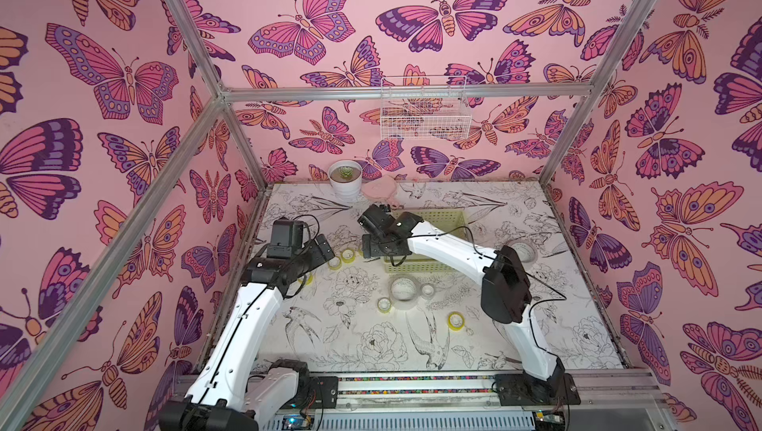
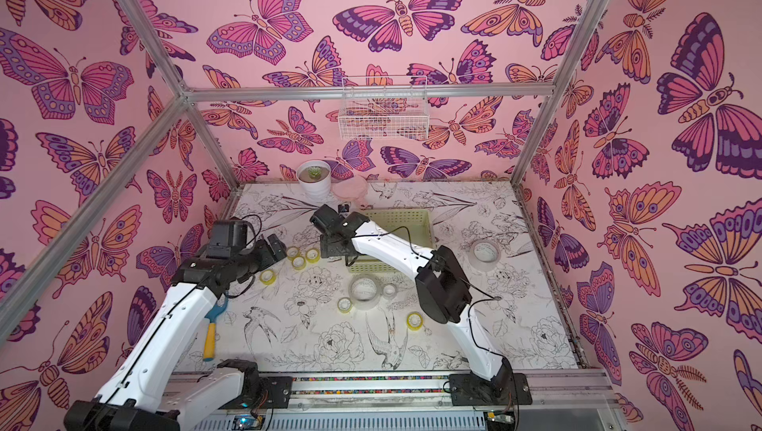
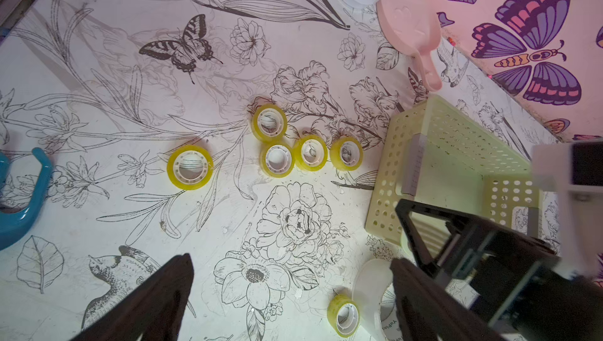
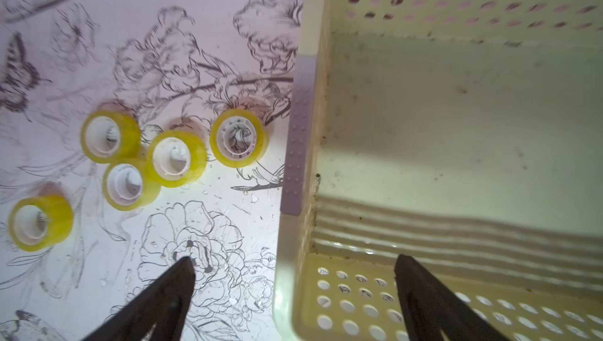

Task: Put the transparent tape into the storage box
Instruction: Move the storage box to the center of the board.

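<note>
The transparent tape lies scattered on the printed table. Several small yellow rolls [image 3: 310,152] cluster left of the storage box [image 1: 447,215], a pale yellow-green perforated basket. The same cluster [image 4: 176,158] shows in the right wrist view. A wide whitish roll [image 1: 404,288] and a small clear one [image 1: 427,291] lie in front of the box. Another wide roll [image 1: 521,252] lies to its right. My right gripper [image 4: 293,257] is open and empty, straddling the box's near left corner. My left gripper [image 3: 290,261] is open above bare table, close to a yellow roll [image 3: 344,315].
A white plant pot [image 1: 345,179] and a pink paddle-shaped thing [image 3: 411,36] stand at the back behind the box. A white wire basket [image 1: 424,113] hangs on the back wall. A blue and yellow handled tool [image 2: 212,326] lies under my left arm.
</note>
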